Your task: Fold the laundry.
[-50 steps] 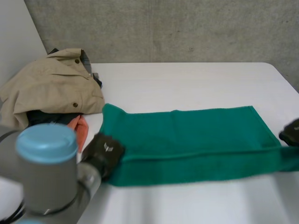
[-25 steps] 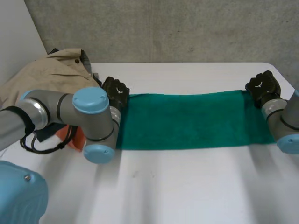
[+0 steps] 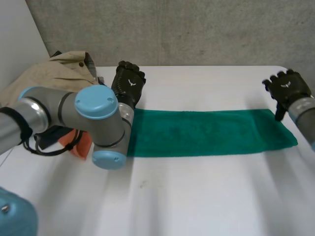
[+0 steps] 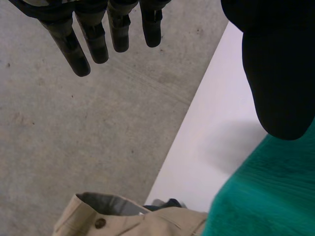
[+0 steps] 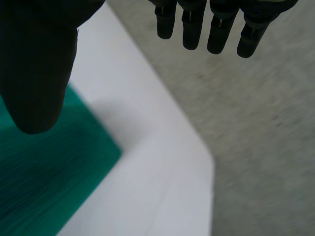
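A green towel [image 3: 206,132] lies folded into a long narrow strip across the white table [image 3: 197,196]. My left hand [image 3: 129,82] hovers open just past the strip's far left corner, holding nothing. In the left wrist view its fingers [image 4: 83,42] are straight and the towel [image 4: 266,196] lies below the thumb. My right hand [image 3: 287,88] floats open above the far right corner, apart from the cloth. In the right wrist view its fingers [image 5: 221,29] are spread, and the towel corner [image 5: 44,172] sits under the thumb.
A heap of laundry sits at the table's far left: a beige jacket [image 3: 51,78] over dark clothes, with an orange cloth [image 3: 78,142] beside my left arm. The table's far right corner [image 5: 197,162] is close to my right hand.
The towel's near edge was carried to the far edge, making a narrower strip. Both hands then let go, opened and lifted just beyond the far corners.
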`<act>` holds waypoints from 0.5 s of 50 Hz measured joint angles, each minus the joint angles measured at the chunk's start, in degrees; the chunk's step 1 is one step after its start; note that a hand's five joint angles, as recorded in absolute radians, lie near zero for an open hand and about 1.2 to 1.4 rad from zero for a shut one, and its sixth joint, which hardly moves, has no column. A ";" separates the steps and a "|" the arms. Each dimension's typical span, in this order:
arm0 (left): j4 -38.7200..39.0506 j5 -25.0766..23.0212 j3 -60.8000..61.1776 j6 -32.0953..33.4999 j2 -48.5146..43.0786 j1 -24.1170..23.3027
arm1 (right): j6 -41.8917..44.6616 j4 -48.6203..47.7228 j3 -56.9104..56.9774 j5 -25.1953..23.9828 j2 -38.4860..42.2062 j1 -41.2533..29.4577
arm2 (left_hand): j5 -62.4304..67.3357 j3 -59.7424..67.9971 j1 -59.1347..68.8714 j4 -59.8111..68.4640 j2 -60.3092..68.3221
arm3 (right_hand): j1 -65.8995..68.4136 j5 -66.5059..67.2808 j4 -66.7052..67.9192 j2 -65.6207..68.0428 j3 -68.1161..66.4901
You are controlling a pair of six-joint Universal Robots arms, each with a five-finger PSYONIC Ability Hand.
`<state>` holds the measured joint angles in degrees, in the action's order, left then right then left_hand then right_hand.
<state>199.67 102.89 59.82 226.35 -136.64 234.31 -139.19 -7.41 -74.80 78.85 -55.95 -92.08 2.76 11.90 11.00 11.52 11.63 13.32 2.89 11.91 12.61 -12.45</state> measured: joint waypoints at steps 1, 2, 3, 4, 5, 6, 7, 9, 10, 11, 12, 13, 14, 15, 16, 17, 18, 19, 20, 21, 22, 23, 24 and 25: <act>-0.06 -0.01 1.29 -0.71 0.91 0.02 | -0.08 1.69 -0.88 -1.12 -0.77 0.92 | 0.00 0.00 0.00 0.00 0.00 | 0.00 0.00 0.00 0.00 0.00; -0.07 -0.03 2.38 -1.32 1.64 0.04 | -0.08 3.00 -1.54 -2.04 -1.30 1.69 | 0.00 0.00 0.00 0.00 0.00 | 0.00 0.00 0.02 0.00 0.00; -0.12 -0.06 4.56 -2.57 3.02 0.10 | 0.01 5.17 -2.70 -3.69 -1.99 3.13 | 0.00 0.00 0.00 0.00 0.00 | 0.00 0.05 0.16 0.03 -0.13; -0.14 -0.09 6.05 -3.44 3.90 0.14 | 0.08 6.17 -3.25 -4.52 -2.23 3.86 | 0.00 0.00 0.00 0.00 0.00 | 0.06 0.16 0.21 0.12 -0.13; -0.14 -0.12 7.34 -4.24 4.62 0.17 | 0.21 7.28 -3.91 -5.60 -2.43 4.81 | 0.00 0.00 0.00 0.00 0.00 | 0.16 0.20 0.43 0.12 -0.14; -0.13 -0.15 8.86 -5.21 5.40 0.21 | 0.34 8.11 -4.44 -6.56 -2.47 5.69 | 0.00 0.00 0.00 0.00 0.00 | 0.20 0.20 0.73 0.12 -0.15; -0.15 -0.17 9.93 -5.93 5.91 0.23 | 0.43 8.55 -4.76 -7.22 -2.38 6.27 | 0.00 0.00 0.00 0.00 0.00 | 0.20 0.37 1.20 0.13 -0.33; -0.15 -0.23 12.40 -7.68 6.89 0.23 | 0.64 9.09 -5.36 -8.58 -1.78 7.49 | 0.00 0.00 0.00 0.00 0.00 | 0.21 1.84 2.76 0.92 -1.78; -0.15 -0.25 13.24 -8.29 7.17 0.21 | 0.71 9.06 -5.48 -9.00 -1.39 7.84 | 0.00 0.00 0.00 0.00 0.00 | 0.74 2.95 3.82 2.15 -2.94; -0.15 -0.29 14.33 -9.09 7.52 0.19 | 0.79 8.89 -5.58 -9.42 -0.72 8.24 | 0.00 0.00 0.00 0.00 0.00 | 2.87 4.69 5.46 4.40 -4.90; -0.15 -0.31 15.12 -9.66 7.73 0.16 | 0.85 8.61 -5.60 -9.74 -0.05 8.53 | 0.00 0.00 0.00 0.00 0.00 | 4.52 6.02 6.80 5.78 -6.06; -0.15 -0.33 15.66 -10.04 7.86 0.14 | 0.89 8.32 -5.56 -9.90 0.46 8.69 | 0.00 0.00 0.00 0.00 0.00 | 5.04 6.51 7.18 6.07 -6.45; -0.14 -0.34 16.39 -10.50 8.04 0.11 | 0.97 7.79 -5.48 -10.01 1.32 8.90 | 0.00 0.00 0.00 0.00 0.00 | 5.85 7.18 7.88 6.08 -7.17; -0.13 -0.34 16.66 -10.66 8.10 0.09 | 1.01 7.56 -5.44 -10.04 1.66 8.97 | 0.00 0.00 0.00 0.00 0.00 | 6.22 7.53 8.13 6.08 -7.47; -0.11 -0.35 17.20 -10.96 8.21 0.06 | 1.13 6.96 -5.27 -10.05 2.47 9.11 | 0.00 0.00 0.00 0.00 0.00 | 7.02 8.24 8.78 6.55 -8.34; -0.09 -0.35 17.59 -11.15 8.30 0.04 | 1.28 6.45 -5.14 -10.00 3.18 9.23 | 0.00 0.00 0.00 0.00 0.00 | 9.36 10.41 11.16 9.00 -10.57; -0.07 -0.35 17.79 -11.23 8.36 0.03 | 1.42 6.13 -5.06 -9.97 3.62 9.30 | 0.00 0.00 0.00 0.00 0.00 | 10.44 11.14 12.20 10.20 -11.63; -0.05 -0.35 18.03 -11.32 8.44 0.01 | 1.57 5.86 -4.97 -9.92 3.99 9.36 | 0.00 0.00 0.00 0.00 0.00 | 16.75 17.82 18.48 16.84 -17.96; -0.03 -0.35 18.28 -11.38 8.57 0.01 | 2.16 5.16 -4.71 -9.71 5.02 9.60 | 0.00 0.00 0.00 0.00 0.00 | 33.08 32.03 33.08 33.42 -33.78; -0.01 -0.35 18.37 -11.39 8.65 0.01 | 2.41 4.93 -4.60 -9.63 5.35 9.69 | 0.00 0.00 0.00 0.00 0.00 | 39.63 39.59 40.93 40.50 -40.51; 0.00 -0.34 18.48 -11.38 8.77 0.00 | 2.89 4.52 -4.40 -9.41 5.89 9.90 | 0.00 0.00 0.00 0.00 0.00 | 46.54 46.94 48.80 48.75 -48.41; 0.00 -0.33 18.54 -11.37 8.90 0.00 | 3.15 4.20 -4.30 -9.08 6.11 10.14 | 0.00 0.00 0.00 0.00 0.00 | 48.24 49.17 50.53 50.86 -50.14; 0.00 -0.32 18.57 -11.35 9.11 0.00 | 3.42 3.76 -4.16 -8.56 6.23 10.52 | 0.00 0.00 0.00 0.00 0.00 | 50.04 51.84 53.67 53.34 -53.20; 0.02 -0.30 18.61 -11.33 9.50 0.00 | 3.82 2.93 -3.94 -7.52 6.20 11.20 | 0.00 0.00 0.00 0.00 0.00 | 50.30 53.00 55.08 54.45 -54.59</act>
<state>199.69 102.59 78.43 215.02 -127.13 234.31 -135.37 -4.48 -78.74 71.33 -49.75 -80.89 2.76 11.90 11.00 11.52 11.63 63.62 55.89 66.99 67.06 -67.04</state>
